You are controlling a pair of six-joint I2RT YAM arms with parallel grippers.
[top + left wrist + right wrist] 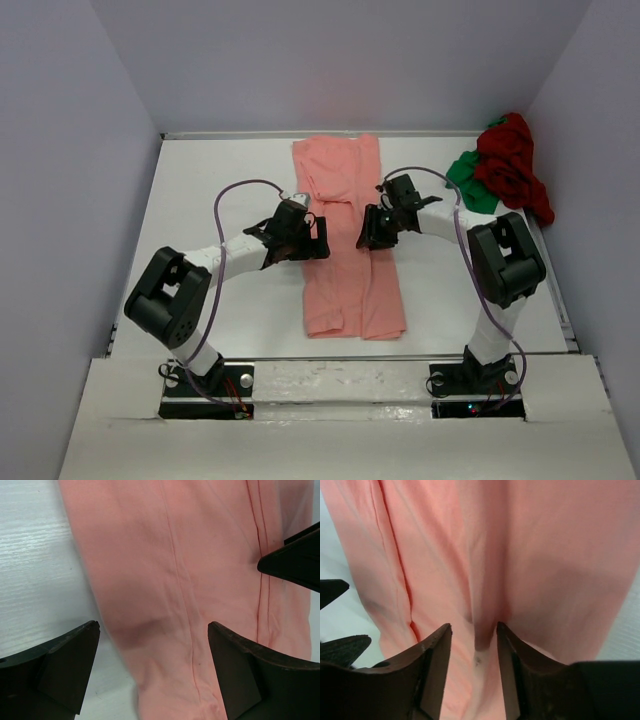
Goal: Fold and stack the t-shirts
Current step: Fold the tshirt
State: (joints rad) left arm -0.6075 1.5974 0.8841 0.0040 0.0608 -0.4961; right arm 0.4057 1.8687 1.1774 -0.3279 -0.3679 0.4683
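Right fingers [437, 665] closing on a ridge of the salmon-pink shirt [350, 250], left gripper [152, 667] spread wide over it. No readable writing anywhere.

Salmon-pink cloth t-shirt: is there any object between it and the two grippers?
Nothing visible. The salmon-pink cloth t-shirt lies directly under the left gripper and right gripper; nothing lies between.

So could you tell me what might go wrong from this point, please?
1. The right gripper is still closing on only a small ridge of the pink shirt; it may slip out.
2. The left gripper is wide open over the shirt, so a one-sided lift could skew the fold.
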